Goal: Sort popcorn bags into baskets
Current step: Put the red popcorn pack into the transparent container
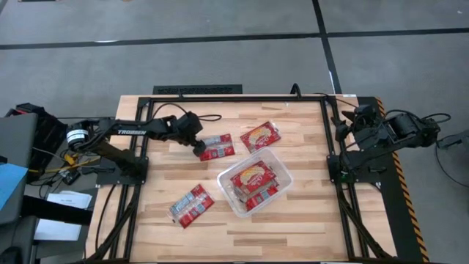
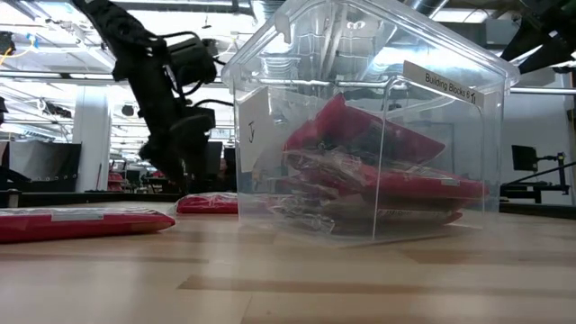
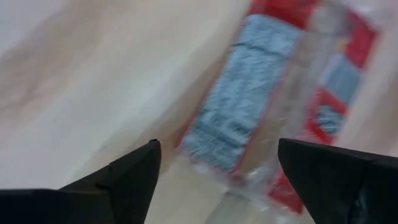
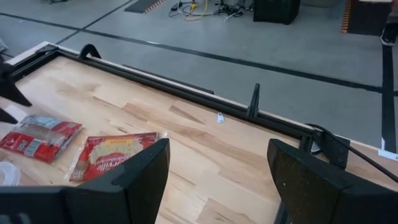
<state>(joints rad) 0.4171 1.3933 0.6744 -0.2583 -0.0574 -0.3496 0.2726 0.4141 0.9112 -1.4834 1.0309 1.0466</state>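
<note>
Three red popcorn bags lie flat on the wooden table: one (image 1: 218, 147) under my left gripper, one (image 1: 260, 136) just to its right, one (image 1: 190, 207) toward the near left. The clear tub (image 1: 282, 172) holds several more bags (image 2: 360, 171). My left gripper (image 3: 217, 171) stands open over the left end of the first bag (image 3: 249, 118), one finger to each side and apart from it. My right gripper (image 4: 217, 180) waits open, raised at the table's right edge (image 1: 344, 130).
A black frame rail (image 1: 234, 97) runs along the table's far edge, with side rails at left and right. Bare wood shows between the tub and the near-left bag and along the near edge (image 1: 293, 235).
</note>
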